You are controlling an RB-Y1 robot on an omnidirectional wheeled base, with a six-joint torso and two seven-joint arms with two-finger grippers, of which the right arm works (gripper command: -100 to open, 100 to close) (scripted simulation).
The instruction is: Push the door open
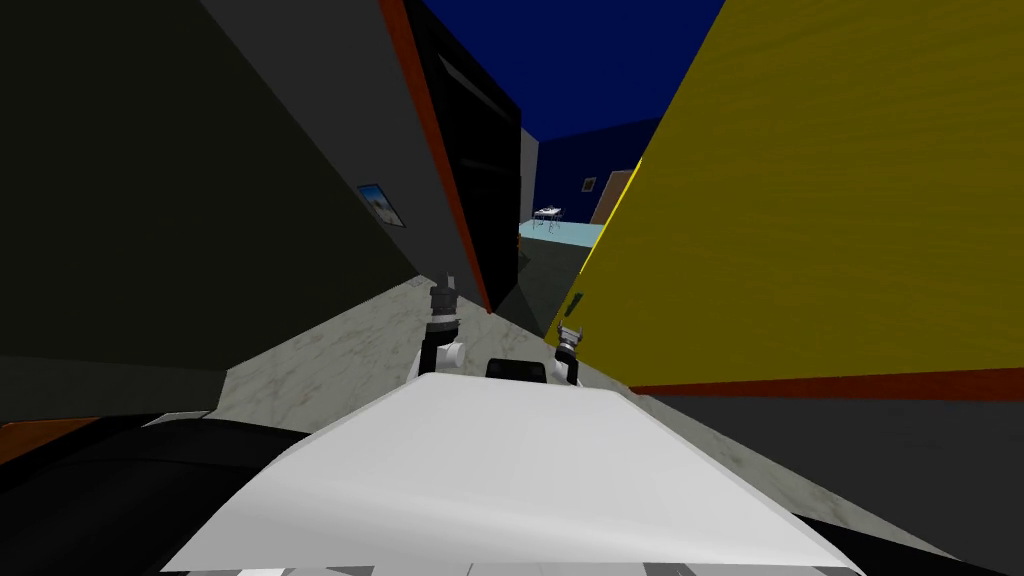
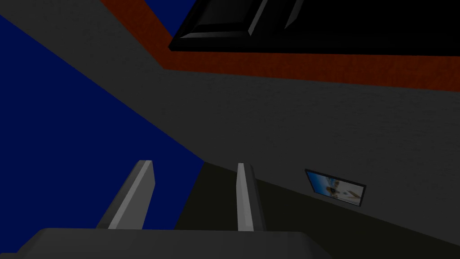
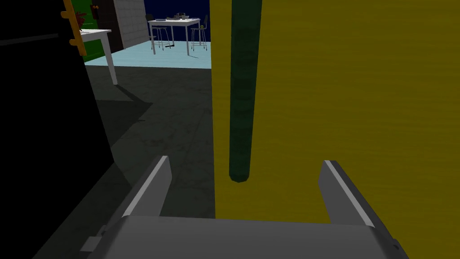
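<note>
Grey marbled floor [image 1: 340,350] runs forward between a dark grey wall [image 1: 250,180] on my left and one yellow door [image 1: 820,200] on my right. An orange-red frame strip [image 1: 440,170] edges the black door leaf ahead-left. Count: two door leaves, two handles, one small framed picture [image 1: 381,205] on the left wall, two grippers with two fingers each. Past the gap lies a pale blue floor [image 3: 148,56] with two white tables: the far one [image 3: 173,21] has tall chairs beside it, the nearer one [image 3: 96,32] stands by a green panel. Door leaf slants away along my right side, its free edge toward the middle of the passage. Right gripper [image 1: 569,338] sits low, just beside that free edge. Seen from the right wrist, the right gripper [image 3: 245,160] is spread wide and grasps nothing. The door's edge falls between its two blades — one blade lies over the yellow face, the other over the floor. One dark green bar handle [image 3: 240,90] runs along the door face just inside the edge, and its rounded lower end lies between the fingertips and beyond them. Contact with door or handle — cannot tell. Left gripper [image 1: 441,290] is raised ahead of the left shoulder, near the left wall and well apart from the yellow door, its blades parted and empty.
</note>
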